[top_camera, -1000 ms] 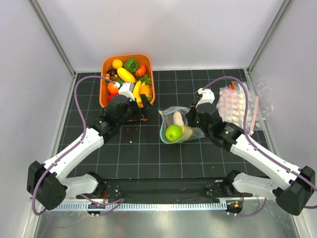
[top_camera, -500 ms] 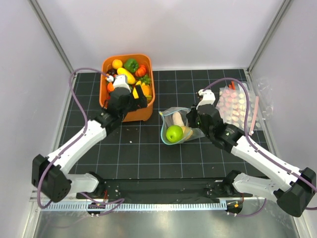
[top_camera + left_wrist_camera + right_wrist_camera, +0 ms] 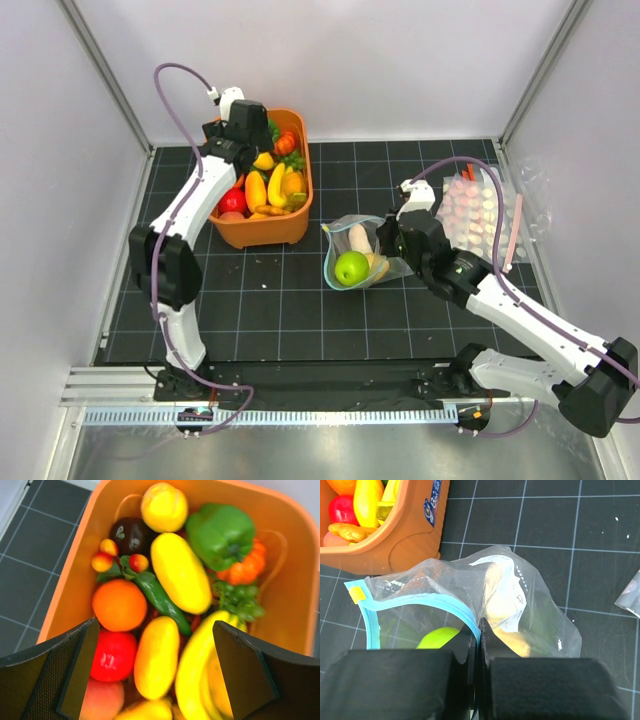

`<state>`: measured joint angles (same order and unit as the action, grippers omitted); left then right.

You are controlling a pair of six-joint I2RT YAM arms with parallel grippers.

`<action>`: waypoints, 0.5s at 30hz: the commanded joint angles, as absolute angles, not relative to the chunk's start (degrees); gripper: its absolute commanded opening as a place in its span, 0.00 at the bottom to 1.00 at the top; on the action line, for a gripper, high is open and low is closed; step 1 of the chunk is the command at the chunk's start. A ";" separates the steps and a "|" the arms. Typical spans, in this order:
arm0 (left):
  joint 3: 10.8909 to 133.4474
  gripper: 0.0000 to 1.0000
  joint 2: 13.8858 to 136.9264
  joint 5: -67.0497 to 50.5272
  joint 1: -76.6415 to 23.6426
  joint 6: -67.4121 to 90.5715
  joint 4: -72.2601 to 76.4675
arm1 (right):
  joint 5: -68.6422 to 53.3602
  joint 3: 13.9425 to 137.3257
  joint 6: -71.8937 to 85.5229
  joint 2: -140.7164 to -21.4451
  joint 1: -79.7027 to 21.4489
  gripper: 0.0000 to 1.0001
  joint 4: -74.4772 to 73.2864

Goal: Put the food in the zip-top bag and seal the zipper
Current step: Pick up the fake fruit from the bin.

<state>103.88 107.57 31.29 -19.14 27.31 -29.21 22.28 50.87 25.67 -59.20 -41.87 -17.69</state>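
Note:
The clear zip-top bag (image 3: 362, 255) lies mid-table with its teal zipper (image 3: 427, 603) held open. A green apple (image 3: 351, 268) and pale food pieces sit inside it. My right gripper (image 3: 480, 630) is shut on the bag's zipper edge; it shows in the top view (image 3: 392, 240) at the bag's right side. My left gripper (image 3: 156, 672) is open and empty, hovering over the orange basket (image 3: 290, 222) full of toy food: a yellow mango (image 3: 156, 656), a banana (image 3: 200, 660), a red fruit (image 3: 112, 655), an orange (image 3: 119, 605) and a green pepper (image 3: 220, 532).
Crinkled clear packs with pink dots (image 3: 480, 215) lie at the right of the mat. The orange basket stands just left of the bag, close to its open mouth. White walls and metal rails enclose the table.
My left arm has swung up and back from the basket's near side to above its far end. The right gripper and the bag have stayed put.

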 commanded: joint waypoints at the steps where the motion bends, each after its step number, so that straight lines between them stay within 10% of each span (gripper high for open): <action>1: 111.61 1.00 112.31 32.98 -16.27 21.98 -34.89 | 20.92 51.50 26.45 -58.01 -41.66 0.01 -14.32; 15: 123.30 0.88 124.36 24.45 -10.81 19.42 -34.45 | 19.25 51.42 27.95 -57.04 -41.66 0.01 -14.41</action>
